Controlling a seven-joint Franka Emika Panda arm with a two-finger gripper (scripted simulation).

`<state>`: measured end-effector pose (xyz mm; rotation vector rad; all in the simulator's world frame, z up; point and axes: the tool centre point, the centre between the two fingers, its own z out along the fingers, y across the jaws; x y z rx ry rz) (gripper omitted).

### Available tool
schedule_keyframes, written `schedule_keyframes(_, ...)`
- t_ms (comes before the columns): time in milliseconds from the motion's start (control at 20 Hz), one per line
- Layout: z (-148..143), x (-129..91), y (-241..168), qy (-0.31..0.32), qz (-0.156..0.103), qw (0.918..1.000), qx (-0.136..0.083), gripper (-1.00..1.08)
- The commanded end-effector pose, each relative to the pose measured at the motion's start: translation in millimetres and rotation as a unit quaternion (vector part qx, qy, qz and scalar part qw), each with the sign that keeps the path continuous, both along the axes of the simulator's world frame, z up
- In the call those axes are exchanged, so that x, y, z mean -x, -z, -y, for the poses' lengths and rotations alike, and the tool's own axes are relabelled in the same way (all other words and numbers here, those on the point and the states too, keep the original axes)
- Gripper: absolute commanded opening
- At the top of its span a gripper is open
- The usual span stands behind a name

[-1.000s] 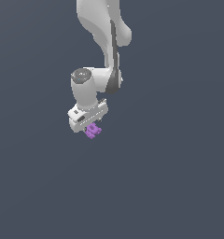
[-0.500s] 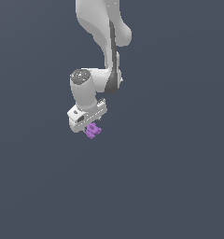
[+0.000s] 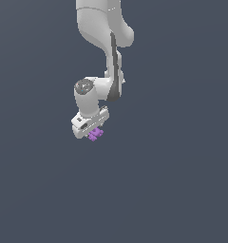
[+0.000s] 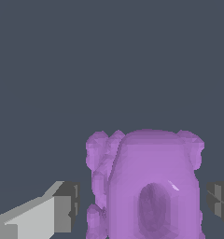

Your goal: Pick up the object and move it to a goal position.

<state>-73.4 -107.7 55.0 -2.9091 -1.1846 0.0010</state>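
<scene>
The white Panda arm (image 3: 104, 52) hangs over plain grey ground. Its end effector (image 3: 94, 133) has the purple object (image 3: 95, 134) between its fingers (image 4: 62, 205); contact isn't clear. The object looks light, rigid and knobbly, best gripped across its flatter flanks.

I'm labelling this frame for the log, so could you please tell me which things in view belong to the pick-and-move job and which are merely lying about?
Part of the job:
- purple lumpy object, sitting between the fingers of the tool
- tool, the white one on the arm
- fingers, one on each side of the object, gaps showing

Lying about:
- nothing else; only the plain dark grey floor
</scene>
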Motion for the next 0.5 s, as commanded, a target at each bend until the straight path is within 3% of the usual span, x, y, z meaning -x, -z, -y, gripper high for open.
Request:
schedule_keyframes(0, 0.2, -0.2, 8.5, 0.000, 0.000, 1.0000, 0.000, 1.00)
schedule_keyframes(200, 0.5, -0.8, 12.8, 0.000, 0.000, 1.0000, 0.000, 1.00)
schedule_keyframes(250, 0.5, -0.8, 12.8, 0.000, 0.000, 1.0000, 0.000, -1.00)
schedule_keyframes(450, 0.5, -0.8, 12.8, 0.000, 0.000, 1.0000, 0.000, -1.00)
